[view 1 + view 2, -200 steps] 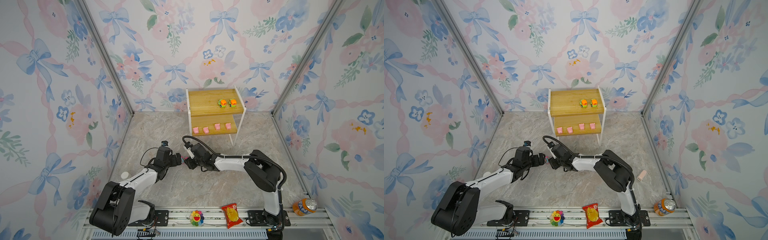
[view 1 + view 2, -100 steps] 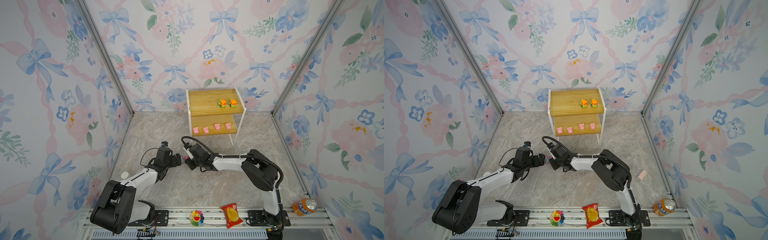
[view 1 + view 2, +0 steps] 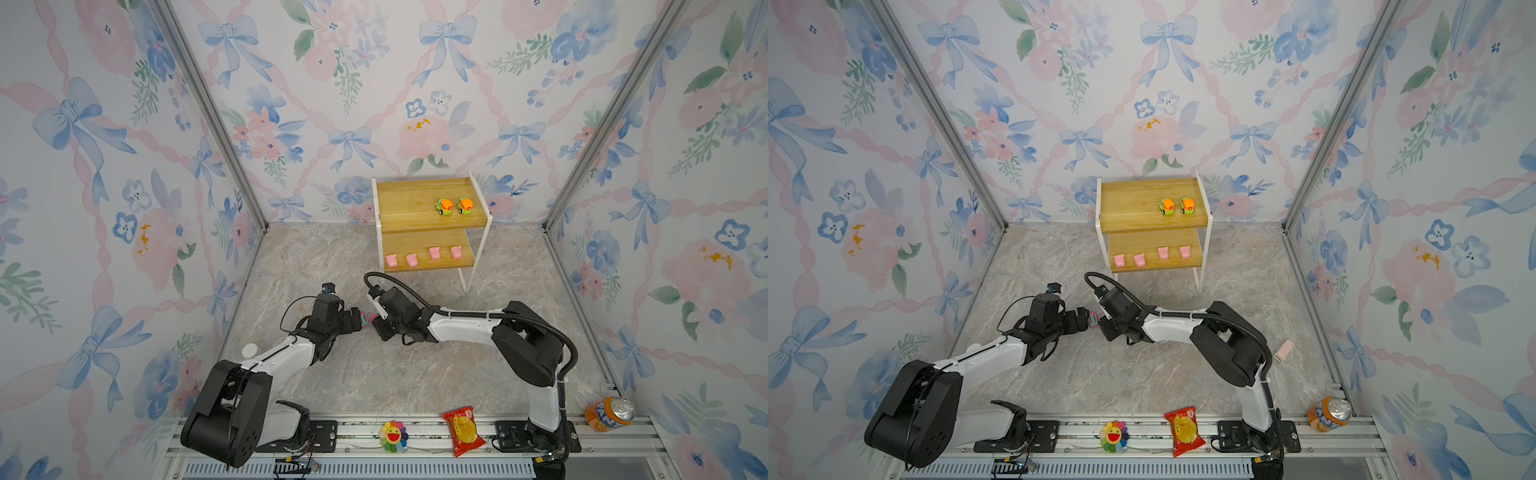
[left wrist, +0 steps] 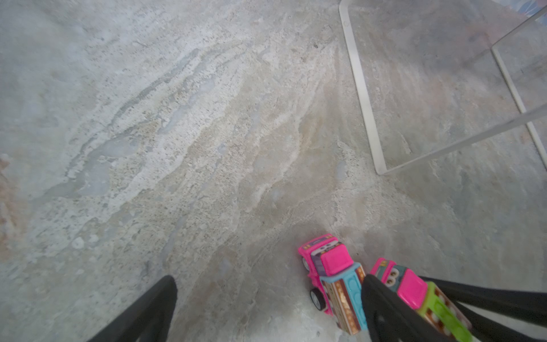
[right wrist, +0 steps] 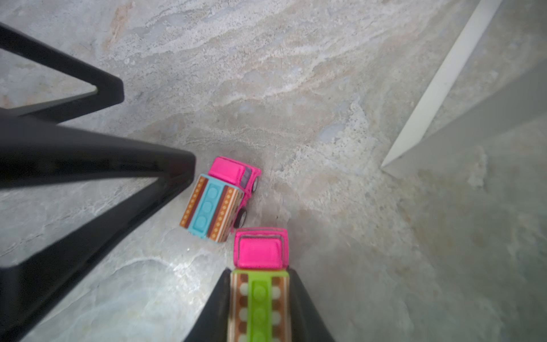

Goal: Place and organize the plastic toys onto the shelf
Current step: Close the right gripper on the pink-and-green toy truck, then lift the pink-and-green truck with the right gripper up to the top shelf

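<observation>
Both arms reach low over the table (image 3: 415,374), a little left of its middle and well in front of the shelf (image 3: 415,199), which stands at the table's far edge. Right tool (image 5: 259,275) is clenched on the pink-and-green car (image 5: 260,251); in the right wrist view its black fingers (image 5: 217,311) lie against both sides of the green bed, with the pink cab sticking out past the tips; cannot tell whether the wheels are off the table. Left tool (image 4: 269,284) is released, jaws wide apart, gripping nothing; the pink-and-teal car (image 4: 334,281) sits on the table inside that gap, off-centre; its teal bed is close against one finger (image 4: 381,305) and well apart from the opposite one; contact with the near finger cannot be settled. That same finger stands between the two cars in the left wrist view; the cars are just beside each other, the teal one skewed relative to the held one. In both top views only a sliver of the pink-and-teal car (image 3: 364,320) (image 3: 1094,320) shows between the two tool heads. On the shelf, two green cars with orange tops (image 3: 444,206) (image 3: 465,205) sit side by side toward the right front corner of the top board; four pink pigs (image 3: 391,260) (image 3: 411,260) (image 3: 434,252) (image 3: 456,251) sit in a row along the front edge of the lower board.
</observation>
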Tool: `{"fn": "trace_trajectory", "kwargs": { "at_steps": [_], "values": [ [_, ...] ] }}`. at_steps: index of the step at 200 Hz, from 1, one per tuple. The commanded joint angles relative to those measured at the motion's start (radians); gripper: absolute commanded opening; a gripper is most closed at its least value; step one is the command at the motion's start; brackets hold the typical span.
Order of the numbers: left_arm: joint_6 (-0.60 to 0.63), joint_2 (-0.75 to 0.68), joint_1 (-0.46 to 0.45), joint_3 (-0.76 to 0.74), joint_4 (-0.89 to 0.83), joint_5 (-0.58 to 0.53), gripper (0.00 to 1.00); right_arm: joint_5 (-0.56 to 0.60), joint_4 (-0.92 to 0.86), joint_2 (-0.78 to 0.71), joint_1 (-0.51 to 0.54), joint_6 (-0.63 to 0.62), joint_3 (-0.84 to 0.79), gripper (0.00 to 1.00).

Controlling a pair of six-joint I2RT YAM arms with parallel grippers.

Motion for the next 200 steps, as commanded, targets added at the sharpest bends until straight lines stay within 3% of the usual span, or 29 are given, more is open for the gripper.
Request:
{"fn": "trace_trajectory", "kwargs": {
  "at_steps": [1,50,88,129,200],
  "values": [
    [0.005,0.014,0.006,-0.01,0.0,0.01,0.98,0.022,-0.066,-0.088,0.024,0.025,-0.014,0.29],
    [0.013,0.03,0.008,-0.009,0.011,0.017,0.98,0.026,-0.264,-0.234,0.041,0.04,0.056,0.28],
    [0.025,0.044,0.009,-0.001,0.018,0.021,0.98,0.084,-0.532,-0.31,0.047,0.035,0.299,0.27],
    [0.036,0.062,0.009,0.017,0.032,0.057,0.98,0.18,-0.681,-0.357,0.048,0.026,0.533,0.27],
    [0.04,0.078,0.005,0.04,0.034,0.134,0.98,0.425,-0.618,-0.389,-0.047,0.025,0.669,0.27]
  ]
}}
